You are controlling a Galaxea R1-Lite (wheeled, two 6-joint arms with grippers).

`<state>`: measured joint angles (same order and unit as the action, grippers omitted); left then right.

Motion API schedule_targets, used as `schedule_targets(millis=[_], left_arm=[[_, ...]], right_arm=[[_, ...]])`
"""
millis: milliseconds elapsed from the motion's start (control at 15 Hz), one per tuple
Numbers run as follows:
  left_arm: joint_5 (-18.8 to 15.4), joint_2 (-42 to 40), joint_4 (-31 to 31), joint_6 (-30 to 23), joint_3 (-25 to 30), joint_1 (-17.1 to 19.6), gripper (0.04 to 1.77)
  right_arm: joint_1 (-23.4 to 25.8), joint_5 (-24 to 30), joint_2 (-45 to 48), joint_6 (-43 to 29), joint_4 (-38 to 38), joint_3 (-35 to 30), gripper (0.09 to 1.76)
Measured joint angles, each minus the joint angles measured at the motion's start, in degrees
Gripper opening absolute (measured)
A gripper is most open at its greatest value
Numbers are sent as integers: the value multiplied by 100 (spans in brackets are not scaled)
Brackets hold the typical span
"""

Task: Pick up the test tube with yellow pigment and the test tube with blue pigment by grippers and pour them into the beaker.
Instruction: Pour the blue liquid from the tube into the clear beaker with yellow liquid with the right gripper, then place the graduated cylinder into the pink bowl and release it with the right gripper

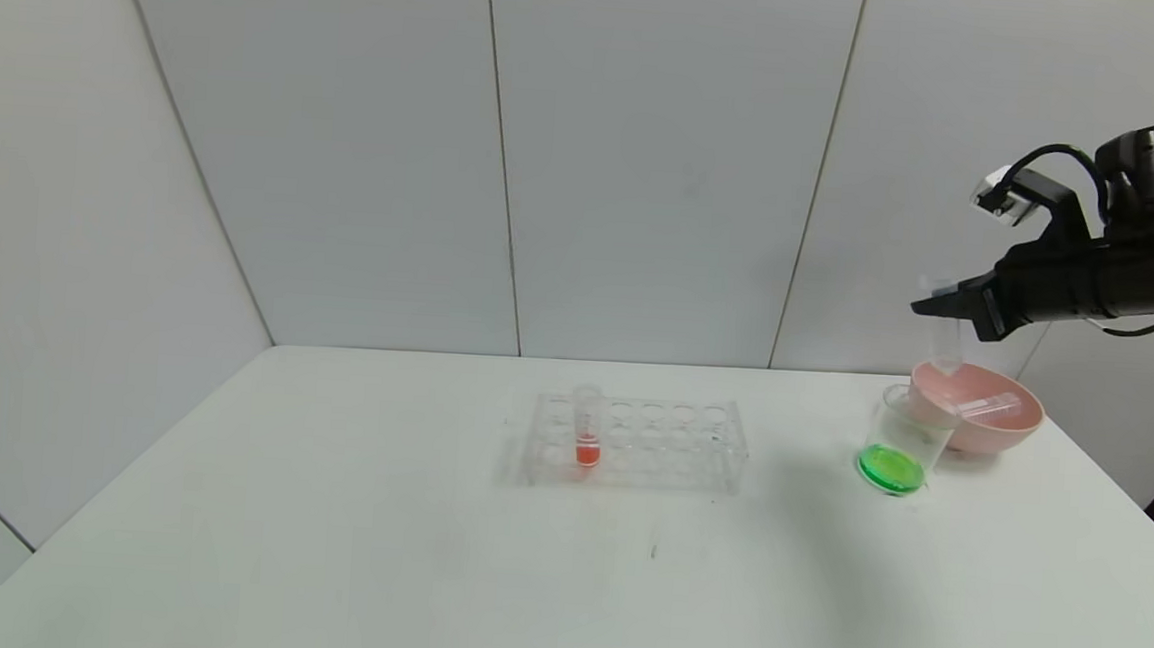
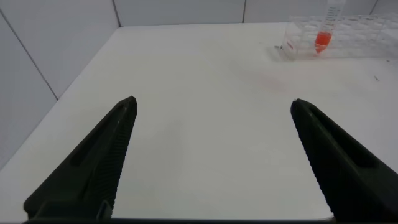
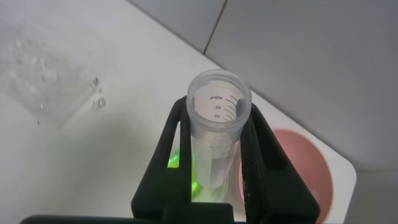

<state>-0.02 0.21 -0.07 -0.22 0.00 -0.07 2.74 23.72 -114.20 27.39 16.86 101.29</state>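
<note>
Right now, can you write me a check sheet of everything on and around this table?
Surface: white table, a few small marks.
Job's things: beaker holds green liquid; an empty tube hangs above the pink bowl, where another empty tube lies.
Clutter: clear rack with one orange-red tube.
Grippers: right gripper shut on the empty tube; left gripper open over bare table.
Cables: black cable on the right wrist.
Surroundings: grey wall panels.

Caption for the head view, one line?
Right claw holds an emptied test tube above the pink bowl, beside the beaker of green liquid.
</note>
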Motion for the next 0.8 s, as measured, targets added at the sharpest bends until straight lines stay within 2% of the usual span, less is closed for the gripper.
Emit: schedule_targets(millis=[200, 267, 467, 667, 800], left_arm=[[2, 0, 0, -2, 0, -2, 176], [0, 0, 0, 0, 0, -2, 176], [0, 0, 0, -2, 0, -2, 176], [2, 0, 0, 0, 0, -2, 176], [2, 0, 0, 0, 0, -2, 176]], right_arm=[[-11, 110, 566, -1552, -2625, -1709, 52], [-10, 59, 795, -1970, -3135, -2224, 52], [108, -95, 1577, -2504, -3805, -3628, 52], [516, -119, 2255, -2589, -4269, -4895, 52], [874, 4, 2554, -2600, -5025, -5667, 52]])
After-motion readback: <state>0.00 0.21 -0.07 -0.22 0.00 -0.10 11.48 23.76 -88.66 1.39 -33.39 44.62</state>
